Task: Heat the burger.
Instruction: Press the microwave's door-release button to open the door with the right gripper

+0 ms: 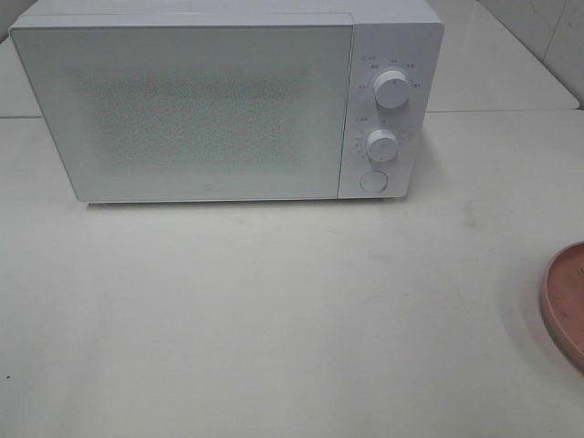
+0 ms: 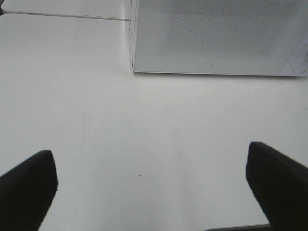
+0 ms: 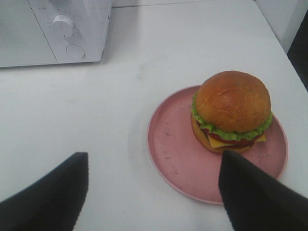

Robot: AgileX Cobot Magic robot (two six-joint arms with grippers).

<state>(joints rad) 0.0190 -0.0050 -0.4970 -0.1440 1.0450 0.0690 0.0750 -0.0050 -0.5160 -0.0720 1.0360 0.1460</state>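
- The burger (image 3: pixel 232 110) sits on the pink plate (image 3: pixel 175 144), toward the plate's far side as my right wrist cam sees it. It's upright, with bun, lettuce and cheese all stacked neatly. Nothing is touching it.
- The plate is out on the right side of the table (image 1: pixel 274 319), well apart from the microwave (image 1: pixel 182 109). The high cam only catches the plate's rim at the edge of frame, and the burger itself is cut off there.
- The microwave door (image 1: pixel 182 105) is shut, so I'd say we're right at the start, with nothing heated or loaded yet.
- The right gripper (image 3: pixel 154 159) hangs above and short of the plate. Its jaws are spread wide with nothing between them, with the burger off to the right of the gap.
- The left gripper (image 2: pixel 150 151) is also wide open and empty. It's low over bare table, pointing at the microwave's front, near its left corner.
- Neither arm shows in the high cam, so I can't tell much about their pose beyond that.
- My guess at the next move is getting that door open first, probably via the round button (image 1: pixel 373 181) under the knobs (image 1: pixel 391 88). After that, the right arm comes in around the bun. It's tall and domed, so I'd grip low on the sides so it doesn't topple or squash.
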